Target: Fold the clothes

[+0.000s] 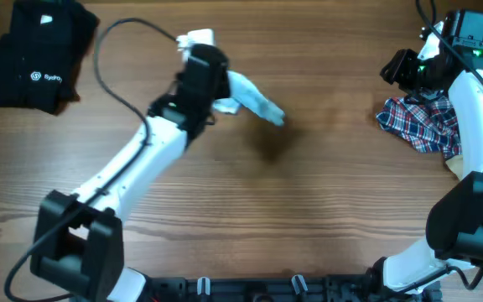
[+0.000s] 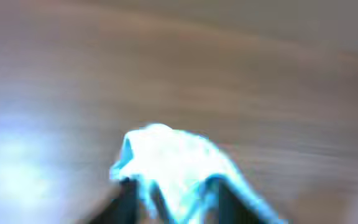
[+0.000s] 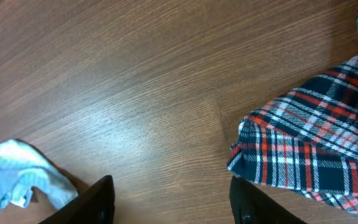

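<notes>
The pale-blue garment (image 1: 254, 99) trails from the left gripper (image 2: 176, 202) toward centre frame, long axis slanting down-right; its grip is too blurred to tell. The right gripper (image 3: 173, 202) gapes, empty.

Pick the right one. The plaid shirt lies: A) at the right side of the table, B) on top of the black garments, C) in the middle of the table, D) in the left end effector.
A: overhead, the plaid shirt sits at the table right side.
</notes>
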Controlling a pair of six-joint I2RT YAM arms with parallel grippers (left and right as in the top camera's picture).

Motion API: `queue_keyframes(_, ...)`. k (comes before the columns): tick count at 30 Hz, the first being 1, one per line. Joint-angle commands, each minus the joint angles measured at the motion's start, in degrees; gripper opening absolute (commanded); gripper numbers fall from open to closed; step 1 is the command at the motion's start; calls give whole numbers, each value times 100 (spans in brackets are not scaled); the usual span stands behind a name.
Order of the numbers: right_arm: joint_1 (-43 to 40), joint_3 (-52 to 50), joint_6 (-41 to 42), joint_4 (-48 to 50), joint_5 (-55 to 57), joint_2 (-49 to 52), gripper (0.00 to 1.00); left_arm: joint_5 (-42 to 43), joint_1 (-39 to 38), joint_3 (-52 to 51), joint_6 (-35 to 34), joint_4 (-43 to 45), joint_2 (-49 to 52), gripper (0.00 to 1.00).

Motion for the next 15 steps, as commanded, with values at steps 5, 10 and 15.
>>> queue_keyframes(5, 81, 31, -70, -31, -656, -212, 59, -72, 1023, 37, -144, -614, 28, 100)
queue_keyframes(10, 562, 31, -444, -35, -660, -511, 60, -42, 1115, 37, -138, -612, 28, 100)
queue_keyframes(15, 1320, 28, -452, -120, -610, -610, 61, 894, 1115, 37, -140, -667, 31, 88)
